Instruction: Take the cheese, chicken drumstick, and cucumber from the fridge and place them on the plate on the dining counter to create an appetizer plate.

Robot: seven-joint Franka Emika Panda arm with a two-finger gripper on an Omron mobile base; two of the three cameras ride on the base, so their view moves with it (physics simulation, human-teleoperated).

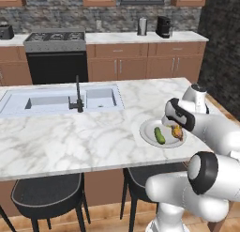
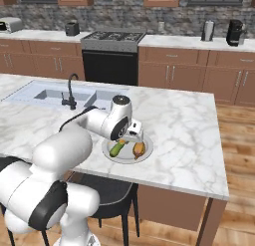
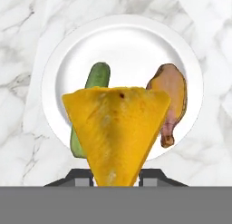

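Note:
In the hand view the yellow-orange cheese (image 3: 117,132) fills the middle, wedged between my gripper (image 3: 116,177), which is shut on it. It hangs just above the white plate (image 3: 127,35). On the plate lie the dark green cucumber (image 3: 97,77) at the left and the golden-brown chicken drumstick (image 3: 170,100) at the right. From the left base view the gripper (image 1: 170,123) hovers over the plate (image 1: 146,132) with the cucumber (image 1: 160,135) and drumstick (image 1: 177,132). The right base view shows the plate (image 2: 145,155), cucumber (image 2: 117,148) and drumstick (image 2: 139,150) under the gripper (image 2: 132,136).
The plate rests near the front edge of the marble dining counter (image 1: 70,137). A built-in sink (image 1: 47,102) with a black faucet (image 1: 78,97) lies to the left. Dark stools (image 1: 47,193) stand under the counter's front. The stove (image 1: 56,41) stands at the back wall.

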